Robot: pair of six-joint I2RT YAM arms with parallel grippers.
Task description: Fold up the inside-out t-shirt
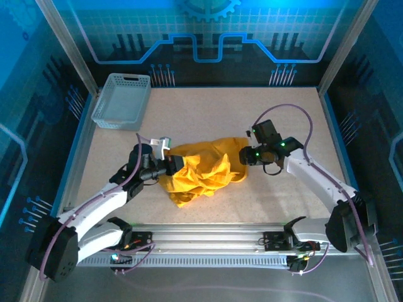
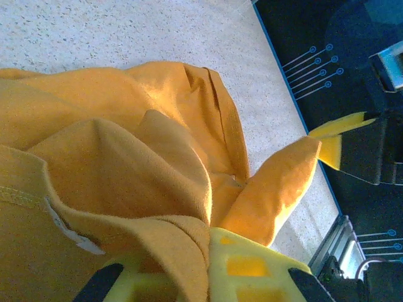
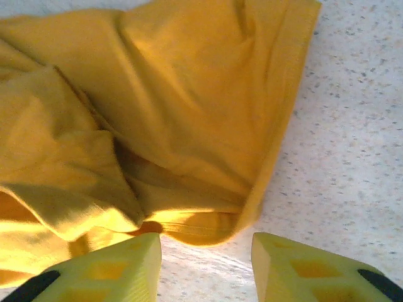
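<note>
Left jaws pinch the inside-out t-shirt (image 1: pixel 200 171), bunched between both jaws on the desk (image 1: pixel 283 119). Right jaws stand spread, hem (image 3: pixel 277 126) just ahead: advance over one layer only, then close.

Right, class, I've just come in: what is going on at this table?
Two robot arms are working on a yellow t-shirt lying crumpled mid-table. The left gripper is shut on its left side. The right gripper stands open at its other edge, holding nothing. No fold is made yet. A grey basket sits far left.
</note>
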